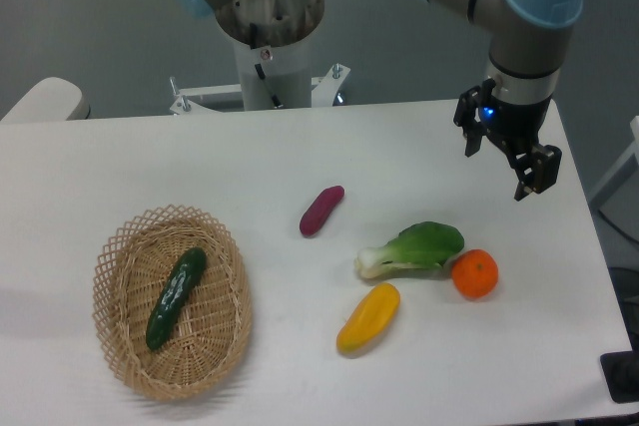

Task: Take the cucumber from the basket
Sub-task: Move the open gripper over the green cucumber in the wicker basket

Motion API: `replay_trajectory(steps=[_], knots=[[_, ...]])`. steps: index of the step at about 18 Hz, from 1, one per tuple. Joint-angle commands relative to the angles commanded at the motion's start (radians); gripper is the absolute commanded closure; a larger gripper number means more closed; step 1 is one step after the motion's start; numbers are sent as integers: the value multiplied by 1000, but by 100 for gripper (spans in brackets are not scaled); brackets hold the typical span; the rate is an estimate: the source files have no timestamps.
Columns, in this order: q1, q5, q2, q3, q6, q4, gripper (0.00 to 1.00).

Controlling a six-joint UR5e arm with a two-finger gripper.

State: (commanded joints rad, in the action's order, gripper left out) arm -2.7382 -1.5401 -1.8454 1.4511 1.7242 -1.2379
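The cucumber (176, 297) is dark green and glossy. It lies diagonally inside the oval wicker basket (230, 341) at the front left of the table. My gripper (497, 165) hangs above the back right part of the table, far from the basket. Its two fingers stand apart and hold nothing.
A purple sweet potato (321, 211) lies mid-table. A bok choy (414, 248), an orange (474, 273) and a yellow pepper (368, 317) lie to the right of centre. The robot base (270, 57) stands at the back edge.
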Motion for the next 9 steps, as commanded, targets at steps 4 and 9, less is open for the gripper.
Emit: replay_trajectory(steps=[4,9], knots=[[3,0,2,2,-3,-3,0],[69,5,0,18,-164,-11,0]])
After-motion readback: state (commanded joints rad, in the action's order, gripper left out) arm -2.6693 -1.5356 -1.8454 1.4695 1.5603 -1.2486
